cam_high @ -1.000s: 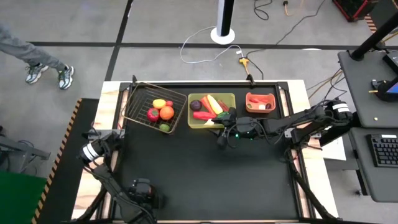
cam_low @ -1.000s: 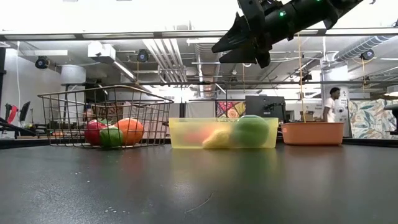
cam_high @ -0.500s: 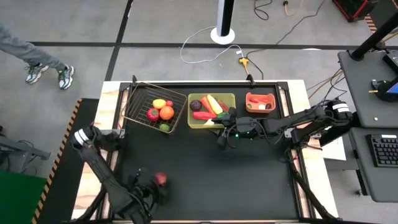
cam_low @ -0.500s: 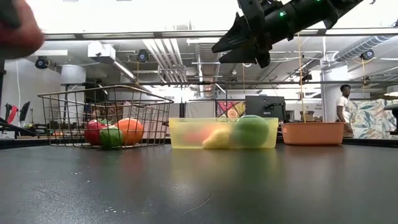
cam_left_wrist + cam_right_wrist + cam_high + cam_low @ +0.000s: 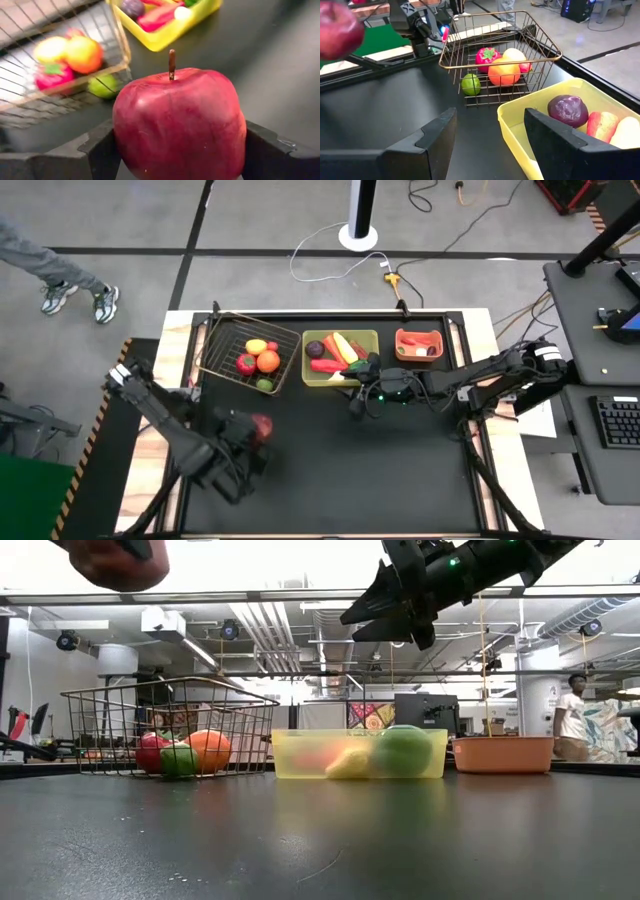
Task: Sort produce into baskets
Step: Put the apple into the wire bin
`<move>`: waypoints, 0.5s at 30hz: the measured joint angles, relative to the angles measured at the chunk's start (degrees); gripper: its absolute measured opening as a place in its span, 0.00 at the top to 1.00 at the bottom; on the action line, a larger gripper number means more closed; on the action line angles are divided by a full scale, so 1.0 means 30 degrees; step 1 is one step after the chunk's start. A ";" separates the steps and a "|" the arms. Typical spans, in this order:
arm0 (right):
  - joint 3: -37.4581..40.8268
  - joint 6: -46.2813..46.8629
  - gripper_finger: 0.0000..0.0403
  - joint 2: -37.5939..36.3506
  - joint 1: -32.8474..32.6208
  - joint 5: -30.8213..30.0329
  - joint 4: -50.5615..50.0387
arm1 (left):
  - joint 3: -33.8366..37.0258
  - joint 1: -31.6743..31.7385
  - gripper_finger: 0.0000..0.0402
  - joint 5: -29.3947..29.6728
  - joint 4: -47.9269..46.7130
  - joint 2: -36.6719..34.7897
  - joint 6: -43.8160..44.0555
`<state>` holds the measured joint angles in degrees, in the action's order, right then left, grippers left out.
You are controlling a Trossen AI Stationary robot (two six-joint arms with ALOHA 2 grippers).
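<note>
Now the left gripper point(image 5: 175, 150) clamps a red apple point(image 5: 179, 125), held upright. Its stem point(image 5: 171, 64) points up. The right gripper point(image 5: 490, 145) hangs empty, fingers apart.

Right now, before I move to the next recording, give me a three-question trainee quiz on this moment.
1. True or false: the left gripper is shut on the red apple.
2. Which container holds the purple beet? A wire basket; B yellow tray; C red bin.
3. Fill in: the right gripper, holding nothing, hovers by the near edge of the yellow ____.

Key: 1 true; 2 B; 3 tray.
</note>
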<state>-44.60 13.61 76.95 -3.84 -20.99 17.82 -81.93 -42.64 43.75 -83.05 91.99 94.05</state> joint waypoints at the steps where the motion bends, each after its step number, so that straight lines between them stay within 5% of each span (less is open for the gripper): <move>1: 0.0000 0.0074 0.44 0.0000 -0.0002 0.0000 0.0000 | 0.0001 0.0233 0.27 0.0001 -0.0317 -0.0238 -0.0397; 15: 0.0000 0.1488 0.44 0.0000 0.0001 0.0000 -0.0001 | 0.0001 0.3903 0.27 -0.0266 -0.0806 -0.3914 -0.7322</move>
<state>-44.60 18.07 76.95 -3.84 -20.99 17.82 -81.93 -30.93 42.95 -85.46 80.25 72.08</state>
